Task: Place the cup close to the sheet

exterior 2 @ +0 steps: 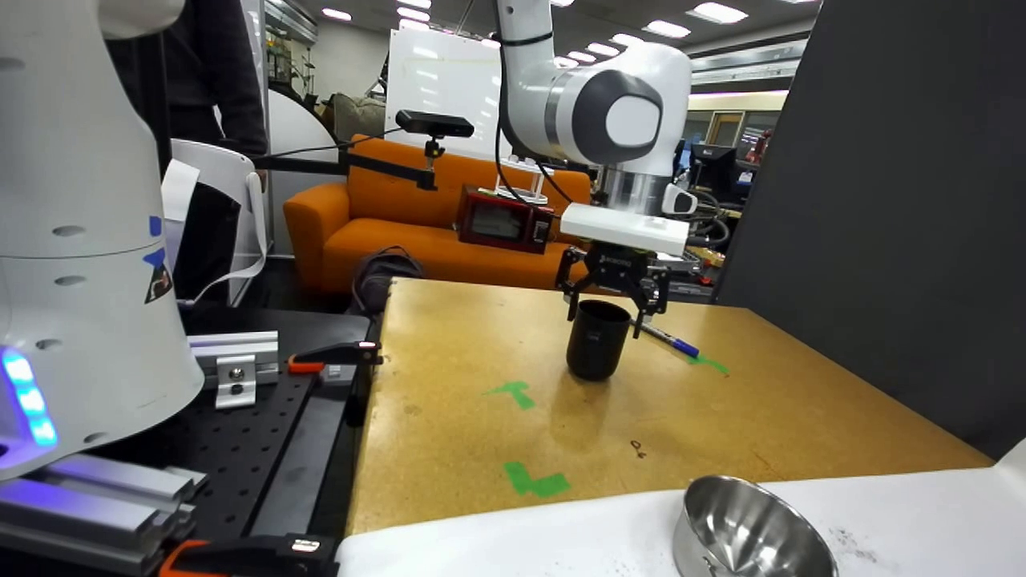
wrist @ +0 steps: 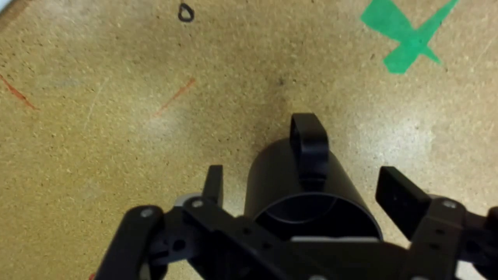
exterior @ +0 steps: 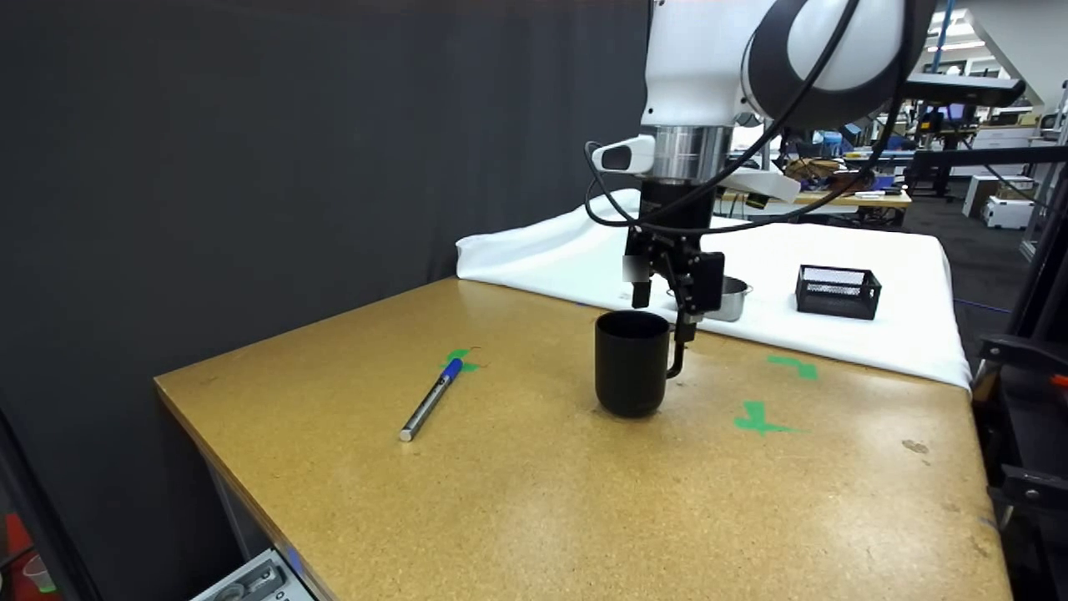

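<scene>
The black cup is standing upright on the wooden table, and I'm seeing a stretch of wood between it and the white sheet. The gripper is hanging at the cup's rim, its fingers standing apart, one to each side, gaps showing. A metal dish is sitting on the sheet; a blue-capped pen is lying on the table.
</scene>
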Motion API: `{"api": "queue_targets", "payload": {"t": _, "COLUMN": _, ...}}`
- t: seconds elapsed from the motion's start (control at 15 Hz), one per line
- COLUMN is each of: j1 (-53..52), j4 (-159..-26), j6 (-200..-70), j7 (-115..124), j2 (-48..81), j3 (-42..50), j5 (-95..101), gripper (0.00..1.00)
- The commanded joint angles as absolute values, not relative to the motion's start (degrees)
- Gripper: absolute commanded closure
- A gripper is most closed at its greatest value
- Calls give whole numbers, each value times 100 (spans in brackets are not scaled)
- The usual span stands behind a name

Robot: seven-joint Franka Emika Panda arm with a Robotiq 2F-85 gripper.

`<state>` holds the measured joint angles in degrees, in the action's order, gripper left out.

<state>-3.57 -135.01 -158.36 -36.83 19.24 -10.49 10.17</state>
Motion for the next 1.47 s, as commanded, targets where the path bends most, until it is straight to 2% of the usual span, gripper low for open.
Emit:
{"api": "queue_targets", "payload": {"t": 0.0, "j1": 60, "j4": -13533, "j6": -16302, "j7": -4018, "j2": 2204, "j3": -1556, "j5": 408, "gripper": 0}}
{"api": "queue_targets", "payload": {"t": 0.27, "j1": 306, "j4": -13536, "j6": -16104, "j7": -4216, "j2": 2300, "j3": -1758, "j5": 298, "gripper": 0}}
{"api": "queue_targets", "payload": {"t": 0.93, "j1": 126, "j4": -13490, "j6": -15506, "j7": -4249, "j2": 2113, "j3": -1339, "j5": 858, "gripper": 0}}
{"api": "queue_targets", "payload": {"t": 1.0, "j1": 95, "j4": -13499, "j6": -15463, "j7": -4209, "j2": 2095, "j3": -1292, "j5": 929, "gripper": 4}}
{"api": "queue_targets", "payload": {"t": 1.07, "j1": 73, "j4": -13499, "j6": -15437, "j7": -4182, "j2": 2085, "j3": -1257, "j5": 977, "gripper": 26}}
{"api": "queue_targets", "payload": {"t": 1.2, "j1": 64, "j4": -13508, "j6": -15439, "j7": -4171, "j2": 2072, "j3": -1227, "j5": 1034, "gripper": 31}}
{"api": "queue_targets", "payload": {"t": 1.4, "j1": 62, "j4": -13513, "j6": -15480, "j7": -4159, "j2": 2071, "j3": -1207, "j5": 1075, "gripper": 52}}
